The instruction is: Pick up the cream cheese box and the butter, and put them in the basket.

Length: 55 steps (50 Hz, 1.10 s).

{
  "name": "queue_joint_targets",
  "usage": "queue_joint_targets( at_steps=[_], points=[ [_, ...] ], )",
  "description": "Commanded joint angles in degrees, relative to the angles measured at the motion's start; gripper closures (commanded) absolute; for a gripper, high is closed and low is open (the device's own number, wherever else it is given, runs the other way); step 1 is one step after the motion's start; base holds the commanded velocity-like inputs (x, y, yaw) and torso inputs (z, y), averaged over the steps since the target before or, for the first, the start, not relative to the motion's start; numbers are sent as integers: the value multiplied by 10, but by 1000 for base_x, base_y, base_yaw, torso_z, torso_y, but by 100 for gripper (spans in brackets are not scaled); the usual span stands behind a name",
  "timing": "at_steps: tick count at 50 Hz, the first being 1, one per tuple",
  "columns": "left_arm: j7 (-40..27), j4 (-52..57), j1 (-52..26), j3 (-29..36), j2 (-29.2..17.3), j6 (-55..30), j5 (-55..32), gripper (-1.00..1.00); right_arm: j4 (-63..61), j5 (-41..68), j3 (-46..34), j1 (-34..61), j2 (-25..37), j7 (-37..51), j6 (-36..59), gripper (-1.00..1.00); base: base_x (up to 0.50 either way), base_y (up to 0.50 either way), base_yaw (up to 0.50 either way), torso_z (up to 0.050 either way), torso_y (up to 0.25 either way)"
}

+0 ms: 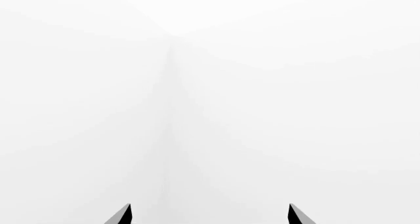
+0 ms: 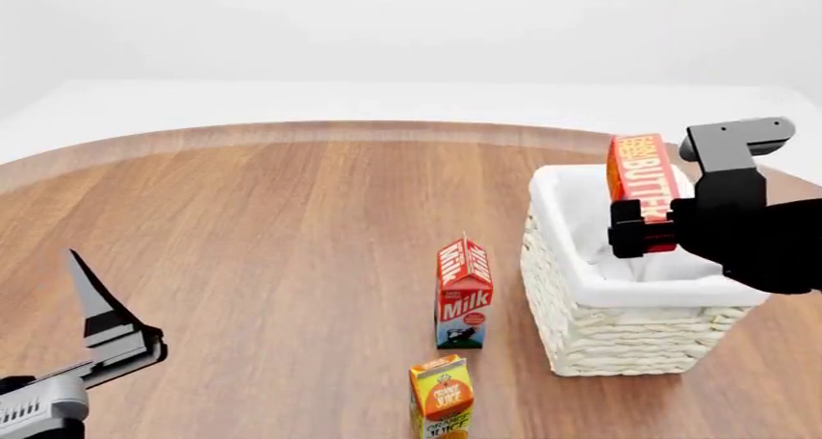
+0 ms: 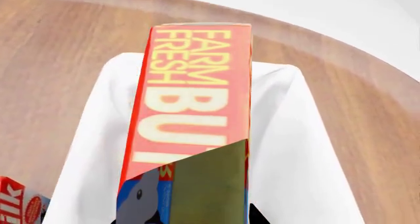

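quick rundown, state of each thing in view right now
butter: held on end above the basket, off the table
basket: upright on the table
milk carton: upright
orange juice carton: upright
right gripper: shut on the butter
left gripper: open, empty

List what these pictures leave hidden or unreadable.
- Cream cheese box: in no view; whether it lies in the basket cannot be told, since the near wall and butter hide the floor.
- Right gripper jaws: head view, one visible in front of the butter; right wrist view, only dark bits at the edge.
- Left gripper: left wrist view, fingertips cut off by the edge.
- Butter lettering: right wrist view, lower part covered by a green-blue overlap.
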Motion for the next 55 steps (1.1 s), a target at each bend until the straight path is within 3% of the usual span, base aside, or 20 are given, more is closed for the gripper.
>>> queue_joint_targets(
  at_steps=[1,15,16,42,55],
  points=[
    [11,-1,0,-12,11,4,10,-100,5,-48,26,2,-12,-22,-5,100,0,0,0,0,0],
    [12,-5,-3,-8,12,5,11,-100,11,-63,19,15,-15,-26,4,100,0,0,0,0,1],
    [12,-5,-3,-8,12,5,11,-100,13,-63,20,16,-15,-24,4,-100,0,0,0,0,10],
    [13,-8,-3,-2,11,8,11,-100,1,-65,25,29,-6,-8,13,-100,0,0,0,0,0],
    [12,-3,-1,-4,10,7,10,-100,-248,1,68,92,99,71,66,-100,0,0,0,0,0]
  ],
)
